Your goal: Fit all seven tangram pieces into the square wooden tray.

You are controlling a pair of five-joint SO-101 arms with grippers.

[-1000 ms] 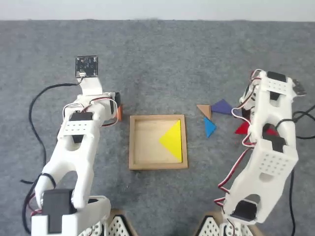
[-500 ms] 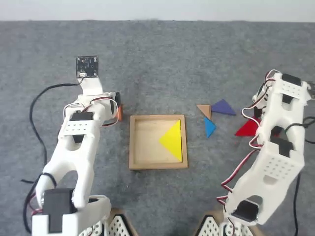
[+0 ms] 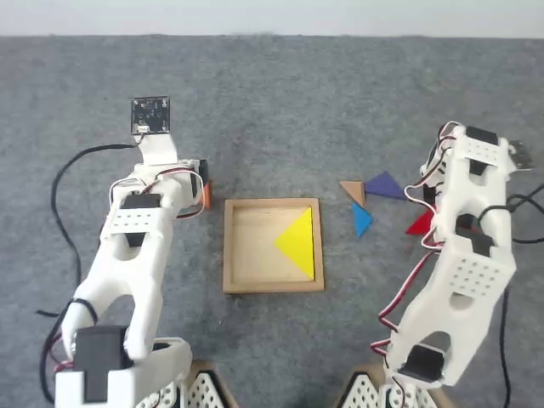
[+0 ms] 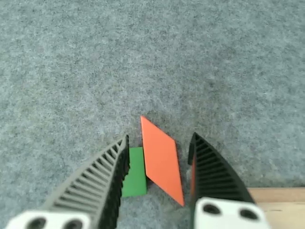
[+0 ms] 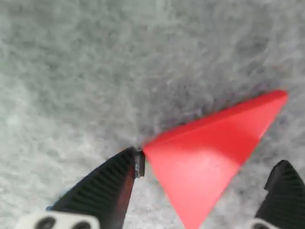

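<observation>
The square wooden tray (image 3: 230, 246) lies mid-table and holds a yellow triangle (image 3: 297, 242) against its right wall. To its right lie a brown triangle (image 3: 353, 191), a purple triangle (image 3: 384, 185) and a blue triangle (image 3: 361, 219). A red triangle (image 3: 418, 223) (image 5: 214, 143) is partly under the right arm. My right gripper (image 5: 209, 164) is open and straddles its wide end. An orange parallelogram (image 4: 161, 160) and a green piece (image 4: 134, 177) lie left of the tray. My left gripper (image 4: 159, 138) is open, low over them, with the orange piece between its fingers.
Grey carpet covers the table. A small black square camera board (image 3: 150, 116) is mounted on the left arm, and a black cable (image 3: 64, 183) loops beside the left arm. The tray's corner (image 4: 276, 198) lies close to the left gripper.
The right arm swung out to the right, then came back left over the red triangle, covering more of it. The left arm and the pieces have not moved.
</observation>
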